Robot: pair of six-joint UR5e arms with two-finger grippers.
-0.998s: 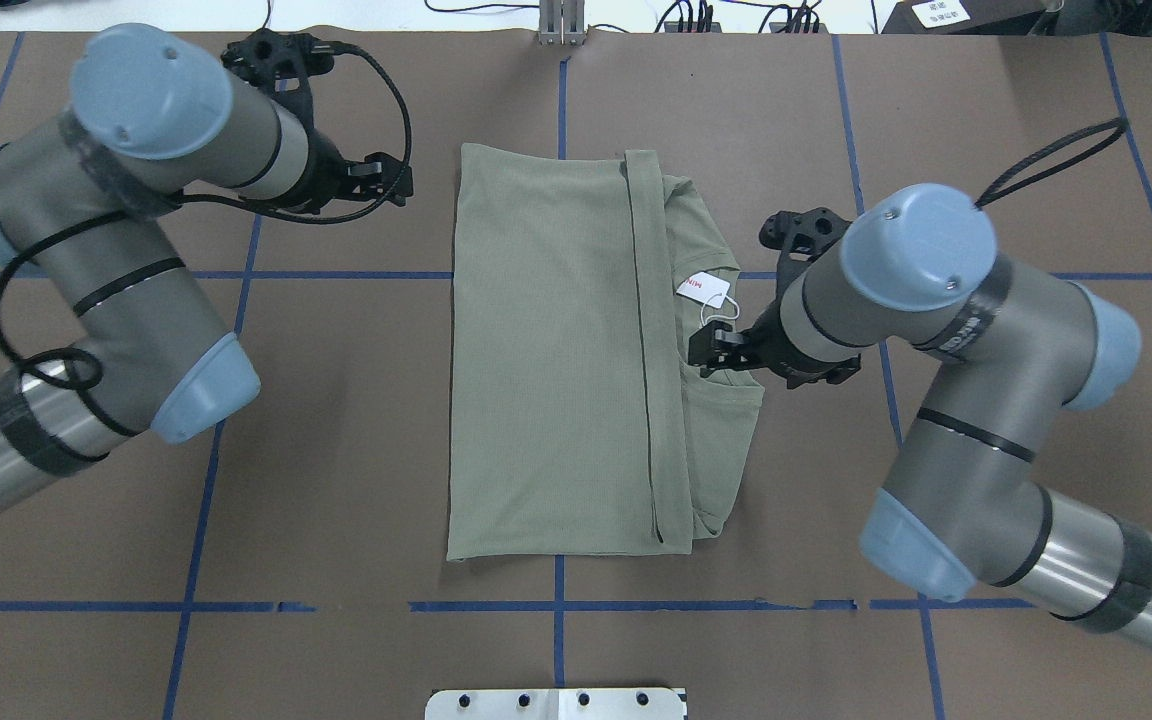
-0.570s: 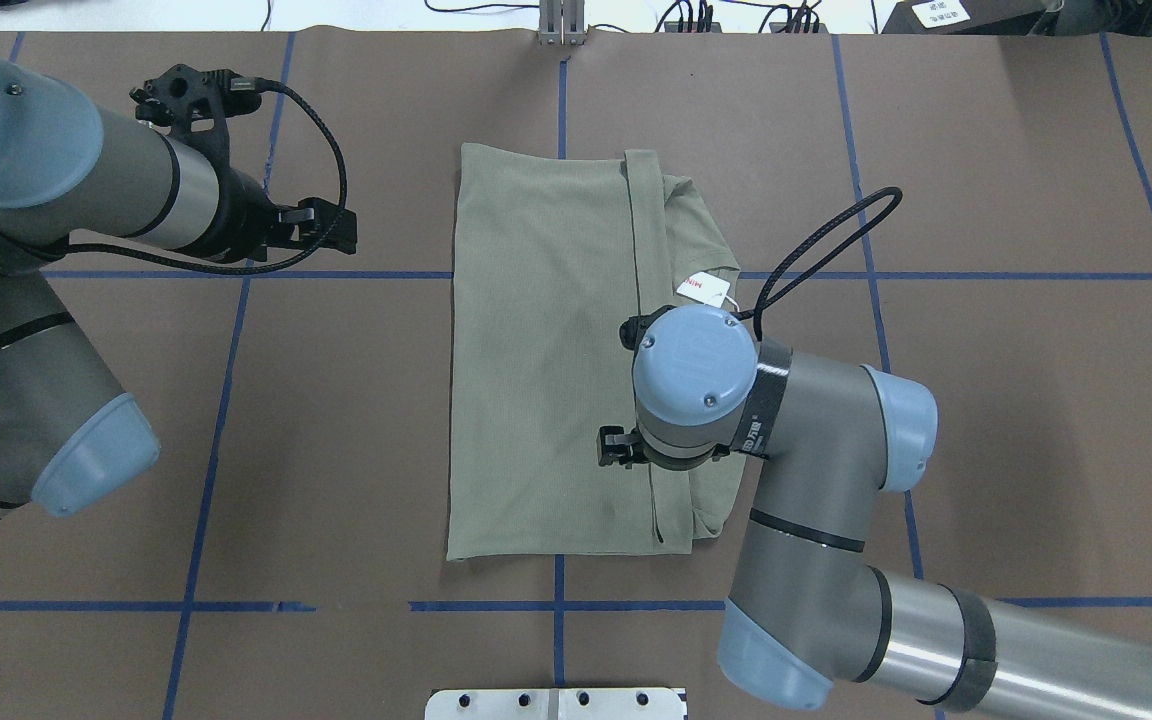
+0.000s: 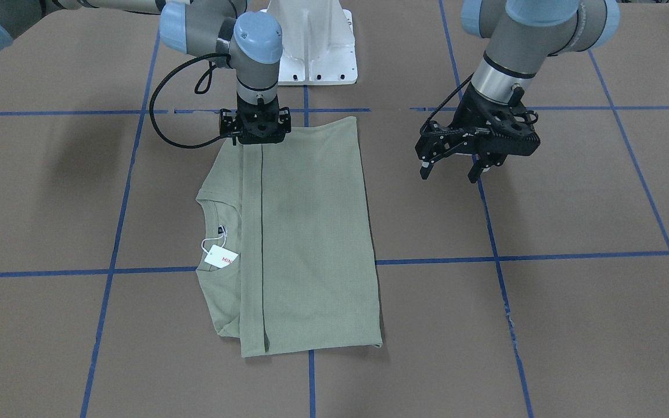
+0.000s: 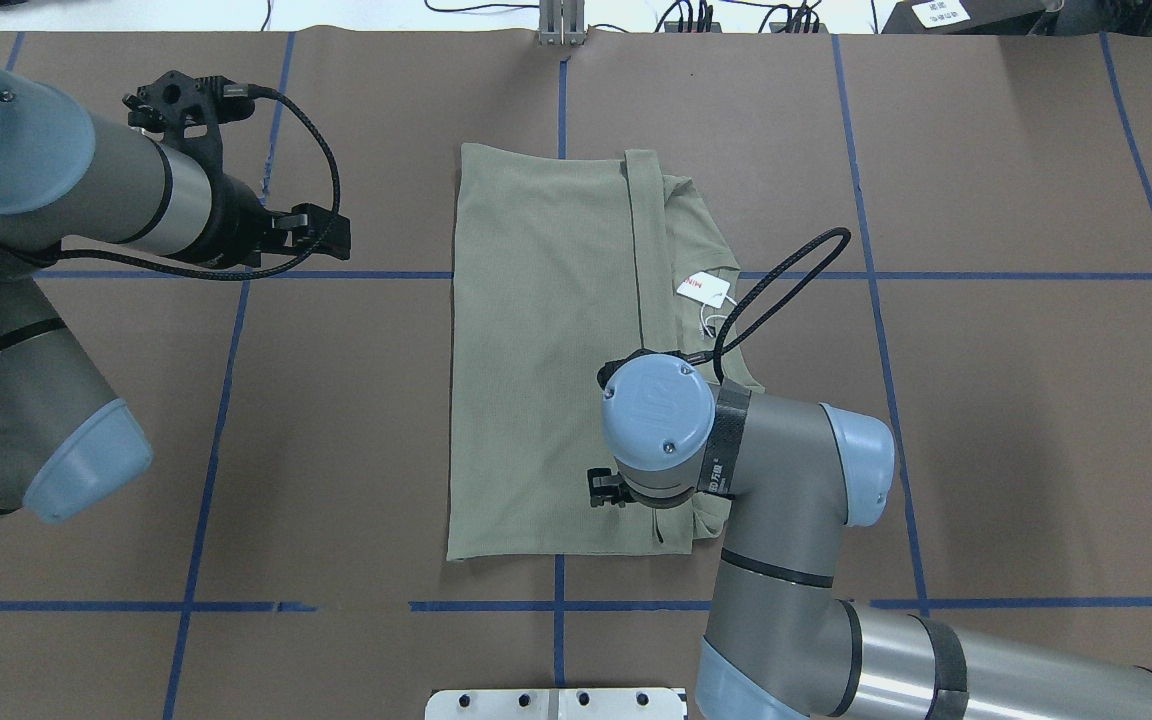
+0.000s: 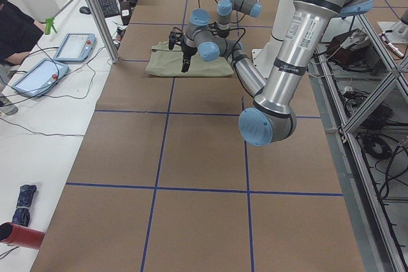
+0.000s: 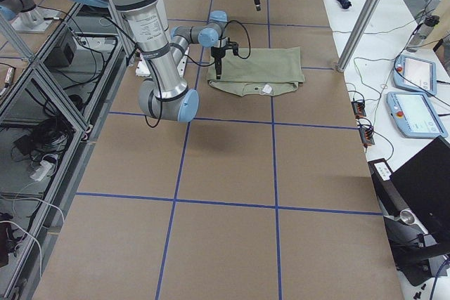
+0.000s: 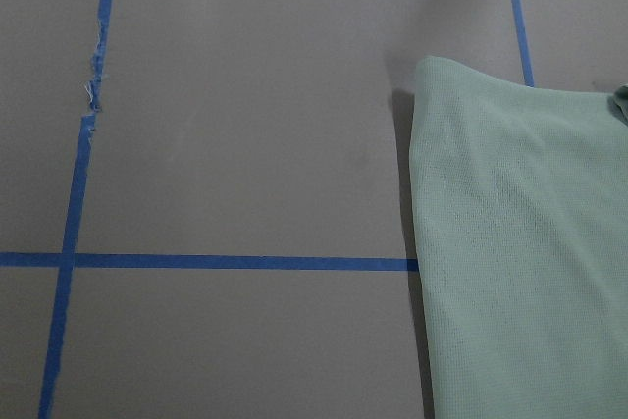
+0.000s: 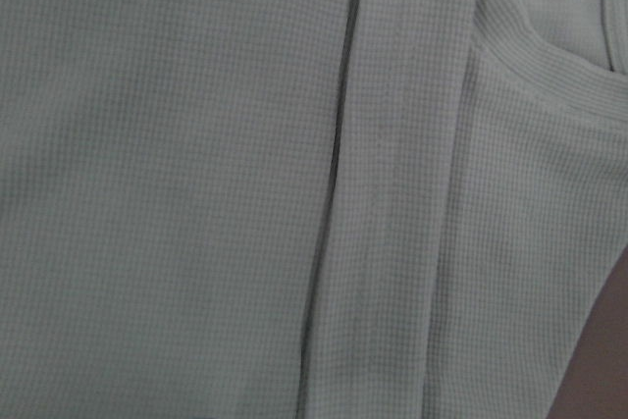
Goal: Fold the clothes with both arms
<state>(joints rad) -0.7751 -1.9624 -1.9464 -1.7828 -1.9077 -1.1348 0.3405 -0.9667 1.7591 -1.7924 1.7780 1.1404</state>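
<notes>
The sage-green shirt (image 4: 546, 350) lies flat mid-table, folded into a long rectangle (image 3: 311, 244). A folded-in sleeve strip runs along it. The white hang tag (image 4: 704, 288) shows at the round neck (image 3: 221, 256). My right gripper (image 3: 256, 139) points straight down over the shirt's robot-side edge, at the sleeve strip. Its jaws look spread, and its wrist cap hides most of it from overhead (image 4: 626, 490). My left gripper (image 3: 450, 174) is open and empty. It hangs above bare table, off the shirt's left side (image 4: 331, 232).
The white pedestal base (image 3: 311, 52) stands at the robot's table edge. Blue tape lines (image 4: 336, 274) grid the brown table. A metal post (image 4: 561, 20) stands at the far edge. Tablets (image 6: 422, 114) lie on the operators' side table.
My right arm swung from the collar side to over the shirt's near hem at the sleeve strip. My left arm drew back to the left, away from the shirt.
</notes>
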